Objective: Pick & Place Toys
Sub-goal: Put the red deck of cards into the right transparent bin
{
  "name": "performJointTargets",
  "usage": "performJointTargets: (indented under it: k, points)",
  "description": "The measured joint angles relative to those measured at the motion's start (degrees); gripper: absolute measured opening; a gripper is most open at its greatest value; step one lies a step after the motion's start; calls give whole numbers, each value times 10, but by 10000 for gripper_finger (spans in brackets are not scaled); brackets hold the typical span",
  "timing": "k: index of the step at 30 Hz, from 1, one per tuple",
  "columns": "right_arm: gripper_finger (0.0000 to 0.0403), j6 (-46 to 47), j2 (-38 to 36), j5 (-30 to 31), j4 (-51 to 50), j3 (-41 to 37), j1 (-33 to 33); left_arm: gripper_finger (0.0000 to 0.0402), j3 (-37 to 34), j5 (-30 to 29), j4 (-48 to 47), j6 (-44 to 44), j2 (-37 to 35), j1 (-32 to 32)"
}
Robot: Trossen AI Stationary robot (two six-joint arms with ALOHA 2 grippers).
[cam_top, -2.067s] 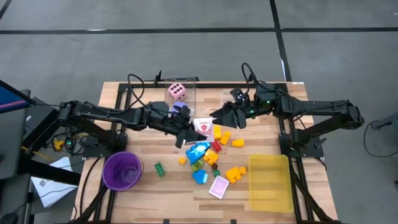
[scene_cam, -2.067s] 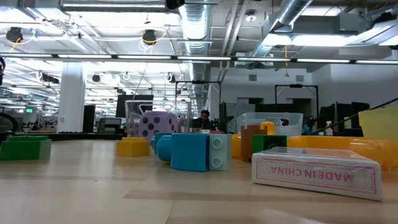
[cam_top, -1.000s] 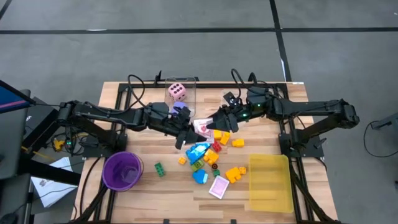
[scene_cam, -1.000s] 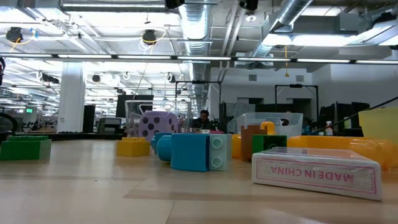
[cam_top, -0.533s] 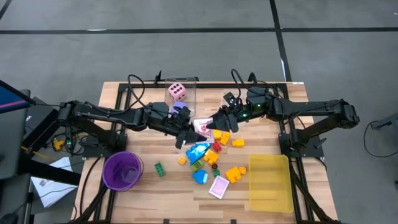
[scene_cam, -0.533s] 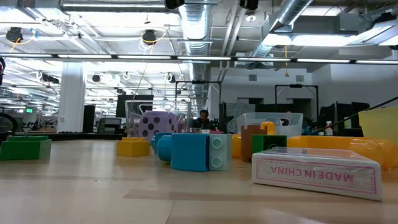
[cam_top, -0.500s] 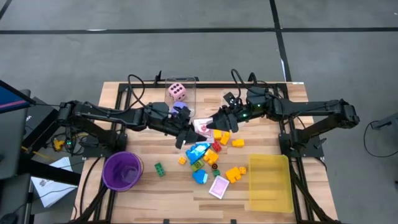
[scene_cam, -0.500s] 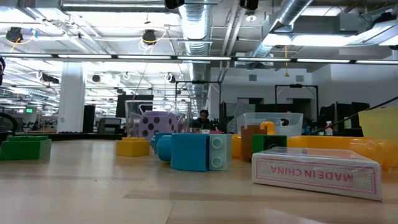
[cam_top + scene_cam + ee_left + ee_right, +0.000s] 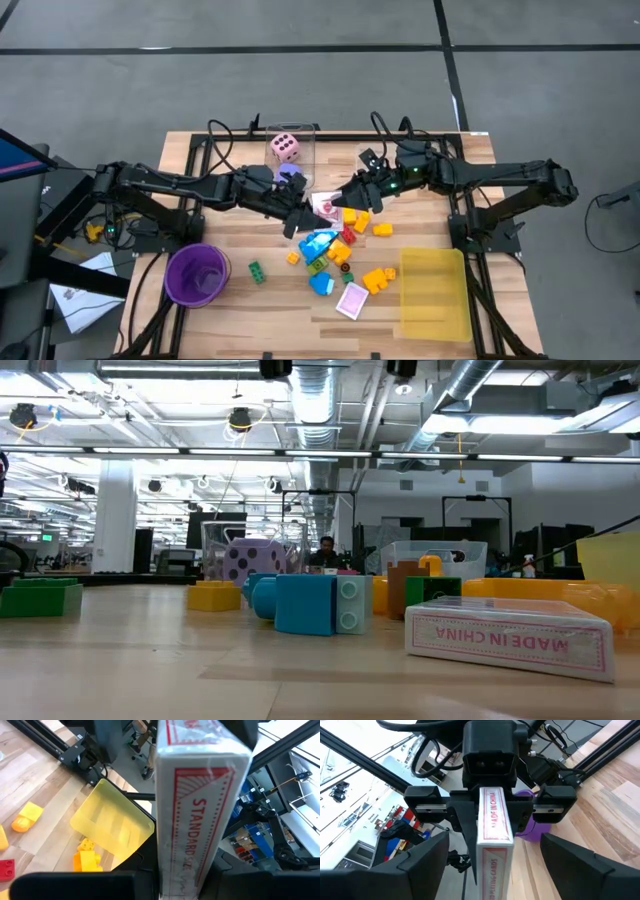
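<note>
Two dark arms meet above our pale wooden slatted desk (image 9: 230, 300), which stands on grey concrete; behind it lies an open workshop with ceiling ducts. The left gripper (image 9: 303, 212) fingers clench a red-and-white card pack (image 9: 200, 805) upright over the middle. The right gripper (image 9: 342, 197) fingers flank it, spread apart. Beneath lie coloured plastic blocks (image 9: 335, 255); a purple round cup (image 9: 197, 274) and yellow plastic tray (image 9: 434, 295) stand nearby.

The table (image 9: 220, 300) was pale planked wood with a matt, grained face. The card pack (image 9: 200, 815) looked like printed white-and-red card under a glossy clear wrap, while the yellow tray (image 9: 434, 293) and purple cup (image 9: 197, 274) were smooth translucent plastic. The blocks (image 9: 378, 279) were shiny moulded plastic, and the arms (image 9: 180, 183) matt black.
</note>
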Motion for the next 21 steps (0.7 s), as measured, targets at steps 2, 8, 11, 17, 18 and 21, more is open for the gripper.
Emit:
performJointTargets:
  k: [2,8,11,17,18,21]
  points:
    - [304,-1,0,0,-5,0,0,70,0,0,0,-1,0,0]
    - [291,-1,0,0,-6,0,0,70,0,0,0,-6,0,0]
    - [286,-1,0,0,-6,0,0,70,0,0,0,-8,0,0]
    - [285,-1,0,0,-6,0,0,70,0,0,-2,-24,0,0]
    - [285,-1,0,0,-6,0,0,70,0,0,-4,-29,0,0]
    - [285,-1,0,0,-6,0,0,70,0,0,-8,-40,0,0]
